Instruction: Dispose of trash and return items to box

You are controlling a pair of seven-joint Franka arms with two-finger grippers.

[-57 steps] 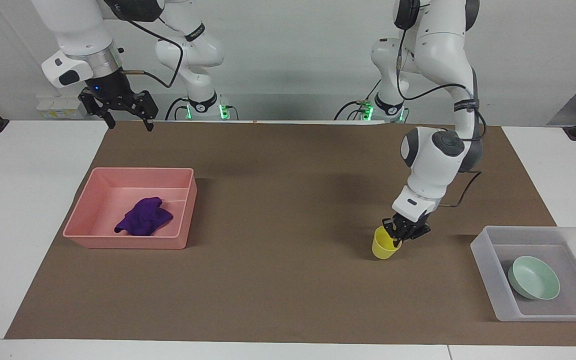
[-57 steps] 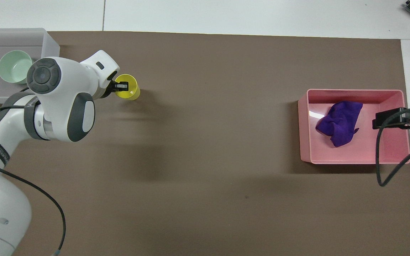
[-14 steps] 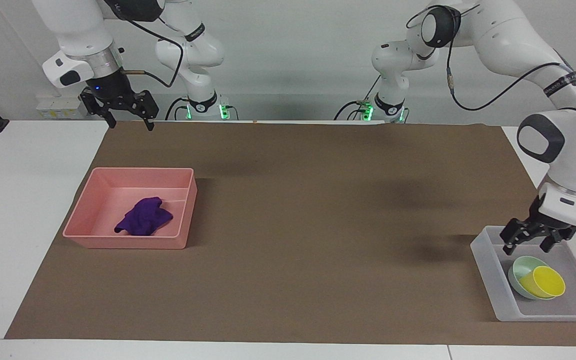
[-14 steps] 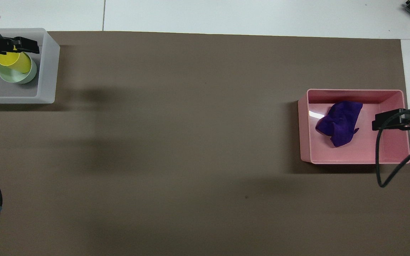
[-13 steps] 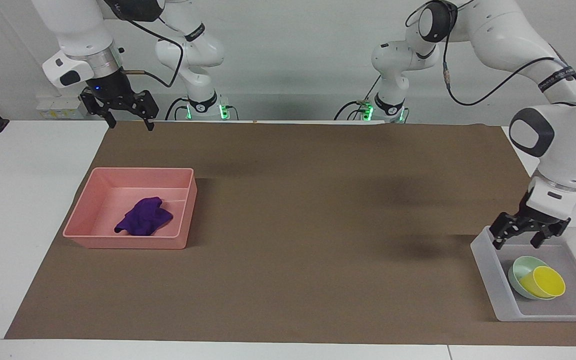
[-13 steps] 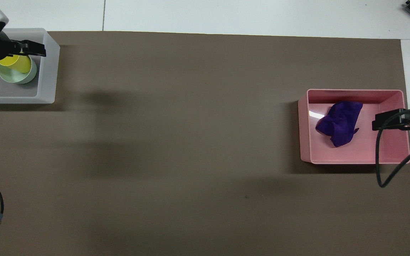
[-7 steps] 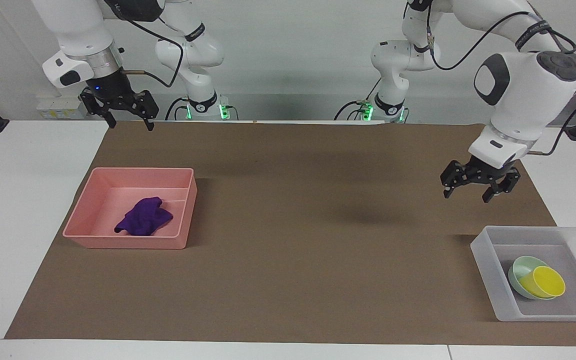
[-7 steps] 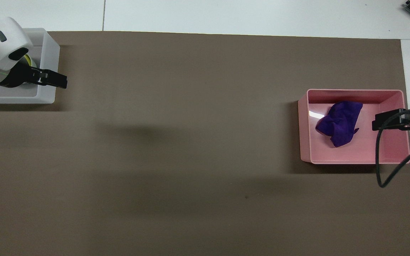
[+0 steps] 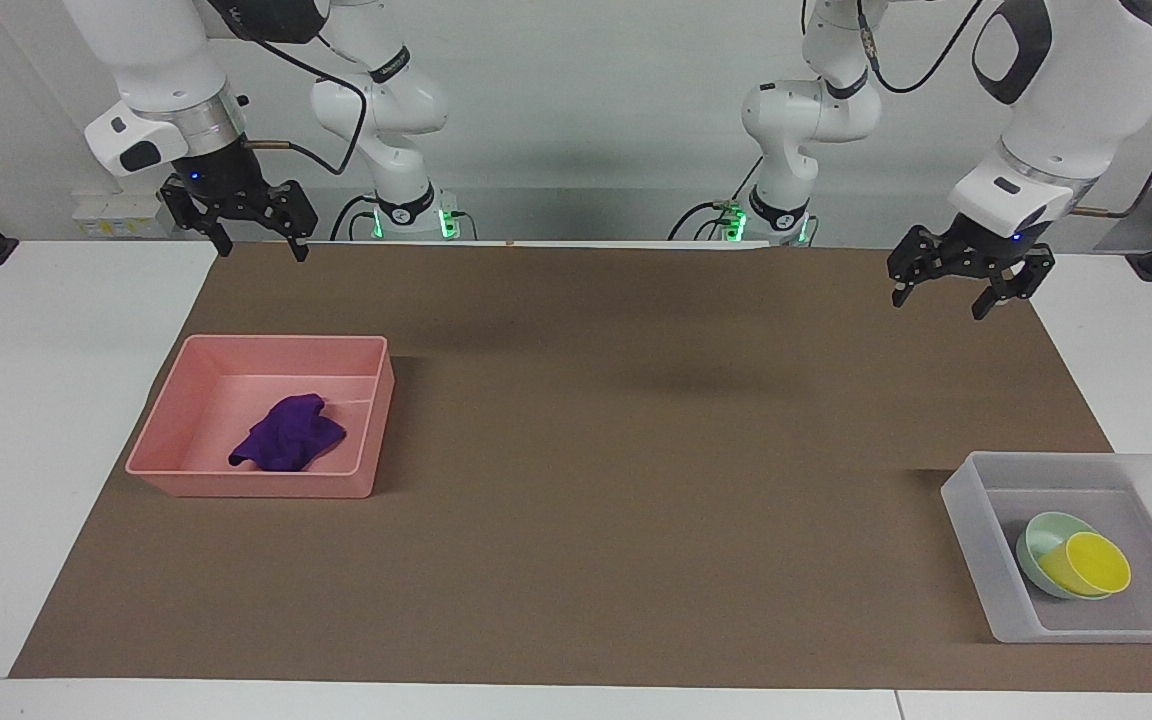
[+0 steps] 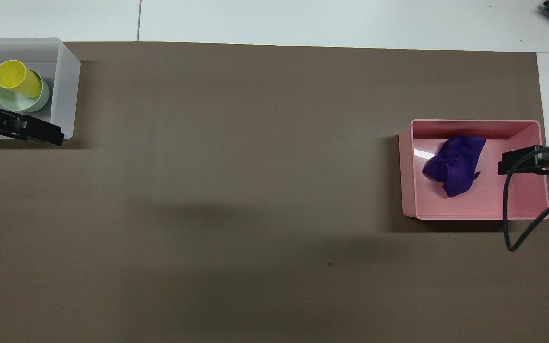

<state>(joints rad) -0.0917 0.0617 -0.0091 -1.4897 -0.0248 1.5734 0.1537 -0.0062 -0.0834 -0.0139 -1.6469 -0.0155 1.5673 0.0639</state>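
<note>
Brown mat [image 9: 636, 480] bare between pink tray [image 9: 376, 420] and box [image 9: 966, 520], both open-topped

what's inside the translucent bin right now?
The translucent bin holds a mint-green bowl with a yellow cup lying tilted in it. The cup covers part of the bowl's inside, and the bowl hides the bin floor beneath it.

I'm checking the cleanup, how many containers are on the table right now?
2. The pink tray, holding the purple rag, sits toward the right arm's end; the translucent bin, holding the green bowl with the yellow cup in it, toward the left arm's end. Nothing seems hidden.
</note>
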